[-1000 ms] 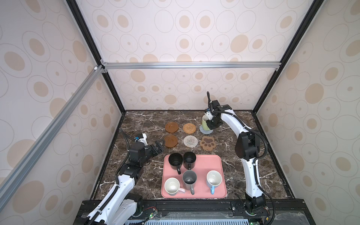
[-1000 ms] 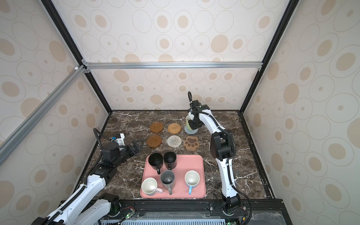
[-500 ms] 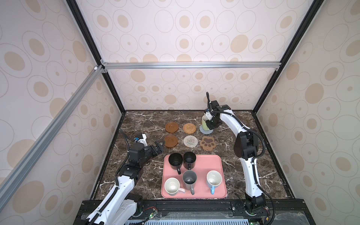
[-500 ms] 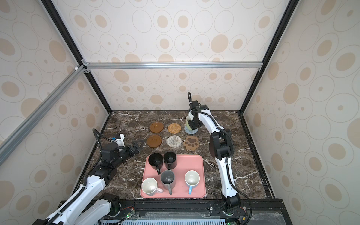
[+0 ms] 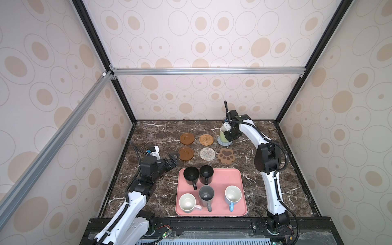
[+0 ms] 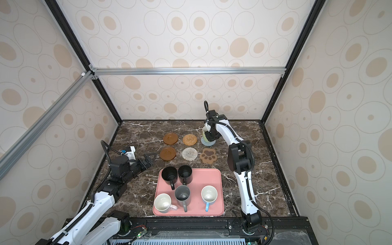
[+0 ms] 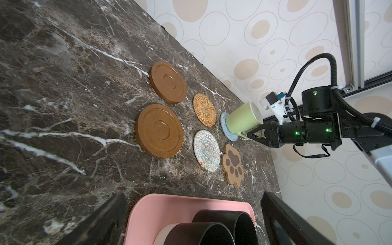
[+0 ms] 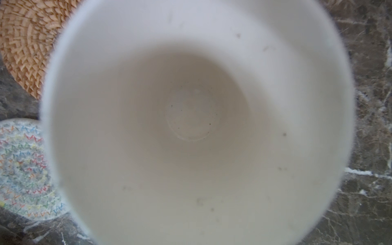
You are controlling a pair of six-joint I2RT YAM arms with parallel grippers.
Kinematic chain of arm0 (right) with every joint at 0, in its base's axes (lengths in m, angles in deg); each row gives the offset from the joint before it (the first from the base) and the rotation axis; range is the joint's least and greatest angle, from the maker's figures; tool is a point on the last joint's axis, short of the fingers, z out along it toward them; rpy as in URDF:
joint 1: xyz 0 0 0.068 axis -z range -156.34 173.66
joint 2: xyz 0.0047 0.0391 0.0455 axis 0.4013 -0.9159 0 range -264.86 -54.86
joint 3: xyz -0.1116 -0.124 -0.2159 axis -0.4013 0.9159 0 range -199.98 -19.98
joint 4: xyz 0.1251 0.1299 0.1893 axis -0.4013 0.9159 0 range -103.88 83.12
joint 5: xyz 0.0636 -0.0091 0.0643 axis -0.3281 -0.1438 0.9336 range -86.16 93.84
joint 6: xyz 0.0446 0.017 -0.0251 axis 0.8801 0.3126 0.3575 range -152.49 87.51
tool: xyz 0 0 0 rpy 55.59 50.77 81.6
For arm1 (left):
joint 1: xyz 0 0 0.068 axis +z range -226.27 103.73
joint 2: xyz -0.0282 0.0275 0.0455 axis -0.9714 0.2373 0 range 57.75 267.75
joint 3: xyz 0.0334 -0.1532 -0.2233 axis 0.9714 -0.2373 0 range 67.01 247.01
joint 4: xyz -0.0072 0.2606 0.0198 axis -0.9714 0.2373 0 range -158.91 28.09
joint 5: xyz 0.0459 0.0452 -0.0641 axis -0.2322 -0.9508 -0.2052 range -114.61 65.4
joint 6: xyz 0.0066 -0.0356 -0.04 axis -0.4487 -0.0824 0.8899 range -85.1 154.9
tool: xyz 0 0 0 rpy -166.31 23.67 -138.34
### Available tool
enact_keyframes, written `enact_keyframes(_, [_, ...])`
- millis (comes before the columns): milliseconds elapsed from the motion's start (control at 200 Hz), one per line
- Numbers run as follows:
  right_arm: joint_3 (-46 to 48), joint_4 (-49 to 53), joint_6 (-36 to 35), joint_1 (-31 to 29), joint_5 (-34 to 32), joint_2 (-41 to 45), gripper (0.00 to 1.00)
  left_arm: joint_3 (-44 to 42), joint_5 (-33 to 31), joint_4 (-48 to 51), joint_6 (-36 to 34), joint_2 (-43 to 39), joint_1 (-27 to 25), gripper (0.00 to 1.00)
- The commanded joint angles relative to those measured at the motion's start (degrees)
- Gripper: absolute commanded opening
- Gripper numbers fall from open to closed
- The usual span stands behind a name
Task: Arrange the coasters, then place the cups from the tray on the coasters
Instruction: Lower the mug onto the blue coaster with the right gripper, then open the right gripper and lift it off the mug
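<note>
Top views first: your light green mug stands upright on the blue-grey coaster near the worktop's far edge, and the pink tray sits by the front edge. Left wrist: the left gripper gapes wide, holding nothing. The right gripper is at the mug's handle, can't tell if it's clamped. Right wrist: mostly the mug's white inside.

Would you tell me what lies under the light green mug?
The light green mug sits on the blue-grey woven coaster; only the coaster's rim shows, its middle is covered.
</note>
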Motion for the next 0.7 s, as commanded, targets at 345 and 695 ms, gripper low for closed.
enact_keyframes(345, [3.3, -0.2, 0.4, 0.3, -0.6, 4.4, 0.41, -0.4, -0.6, 0.7, 1.0, -1.7, 0.4, 1.0])
enact_keyframes(695, [10.9, -1.6, 0.3, 0.3, -1.0, 12.8, 0.49, 0.4, -0.8, 0.8, 0.7, -1.4, 0.4, 1.0])
